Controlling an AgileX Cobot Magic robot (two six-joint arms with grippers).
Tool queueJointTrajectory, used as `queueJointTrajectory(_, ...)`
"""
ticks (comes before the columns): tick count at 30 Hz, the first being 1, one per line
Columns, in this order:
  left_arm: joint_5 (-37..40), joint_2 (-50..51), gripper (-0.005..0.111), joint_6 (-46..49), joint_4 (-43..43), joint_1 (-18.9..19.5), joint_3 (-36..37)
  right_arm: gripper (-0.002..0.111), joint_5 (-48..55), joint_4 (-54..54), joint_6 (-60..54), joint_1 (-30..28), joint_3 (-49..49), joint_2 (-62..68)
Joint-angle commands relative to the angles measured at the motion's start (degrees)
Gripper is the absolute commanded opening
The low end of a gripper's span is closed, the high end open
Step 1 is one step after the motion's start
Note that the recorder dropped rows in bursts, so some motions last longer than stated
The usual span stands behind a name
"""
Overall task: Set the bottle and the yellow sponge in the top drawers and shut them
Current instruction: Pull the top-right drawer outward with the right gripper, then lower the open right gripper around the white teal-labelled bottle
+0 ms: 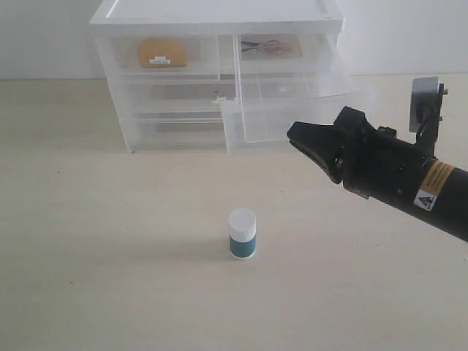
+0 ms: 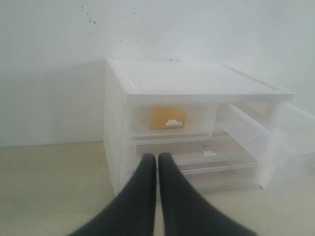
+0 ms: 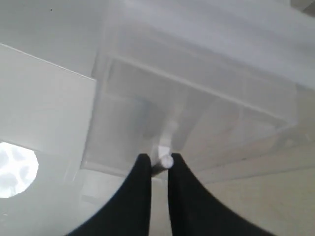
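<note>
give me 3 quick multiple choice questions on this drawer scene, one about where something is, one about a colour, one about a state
1. Where is the yellow sponge?
A. inside the closed top-left drawer
B. beside the bottle
C. in the right gripper

2. What colour is the bottle label band?
A. red
B. dark teal
C. yellow

3. What state is the top-right drawer in?
A. pushed shut
B. removed from the cabinet
C. pulled out

Answers:
1 A, an orange shape shows through the closed drawer front.
2 B, a teal band lies under the white cap.
3 C, it juts forward of the cabinet.

Warning stickers on right arm (seemingly unreadable).
</note>
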Motion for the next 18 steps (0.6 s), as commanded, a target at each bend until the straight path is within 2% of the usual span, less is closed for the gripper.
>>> queueJointTrajectory(1, 0.45, -0.23, 0.004, 0.19, -0.12, -0.21, 0.18, 0.027, 4.29, -5.4, -3.1, 0.02, 0.37, -0.76)
queueJointTrajectory(6, 0.45, -0.23, 0.004, 0.19, -0.12, -0.21, 0.18, 0.074, 0.54, -16.6, -10.72, 0.02, 0.37, -0.76)
queueJointTrajectory(9, 0.45, -0.23, 0.004, 0.19, -0.12, -0.21, 0.18, 0.089, 0.14, -26.71, -16.42, -0.1, 0.37, -0.76)
queueJointTrajectory(13, 0.45, -0.23, 0.004, 0.19, -0.12, -0.21, 0.18, 0.094, 2.73, -31.25, -23.6, -0.1, 0.18, -0.76)
queueJointTrajectory(15, 0.45, -0.23, 0.004, 0.19, -0.12, -0.21, 0.18, 0.094, 11.52, -31.81, -24.5, 0.37, -1.98, -0.76)
queueJointTrajectory(18, 0.45, -0.23, 0.004, 0.19, -0.12, -0.21, 0.18, 0.094, 22.83, -32.07, -24.5, 4.44, -4.52, -0.76)
